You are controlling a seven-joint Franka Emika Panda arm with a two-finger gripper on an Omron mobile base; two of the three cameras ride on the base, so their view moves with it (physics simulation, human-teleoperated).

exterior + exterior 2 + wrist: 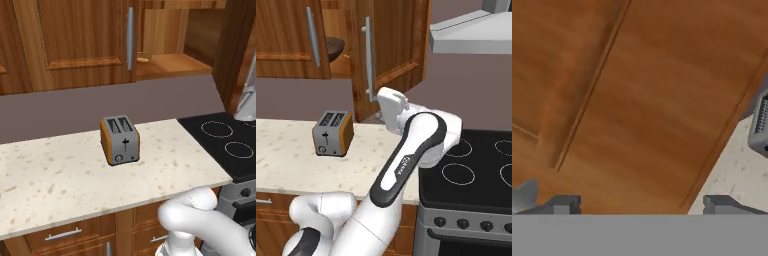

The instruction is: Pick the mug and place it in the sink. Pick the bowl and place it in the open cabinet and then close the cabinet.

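as i scan the right base view from its left edge, a closed medium-brown panelled wall cabinet door (286, 40) with a long silver bar handle (312, 36) comes first. just right of it, inside the open compartment, the rim of a wide dark brown wooden bowl (333, 48) rests on the shelf. next hangs the swung-open cabinet door (393, 45), its own silver bar handle (369, 59) facing me. below, a grey toaster with orange sides (332, 133) stands on the speckled cream counter (286, 160), apart from the wall. further right, my white arm bends up with its hand (392, 109) close against the open door's lower edge; whether it touches i cannot tell. at far right lies the black glass cooktop (476, 170) with white ring marks.

in the hand view, the gripper (641, 205) stands wide open, holding nothing, its two dark fingertips (562, 205) set far apart before the wood-grain door panel (637, 100). i cannot find the mug.
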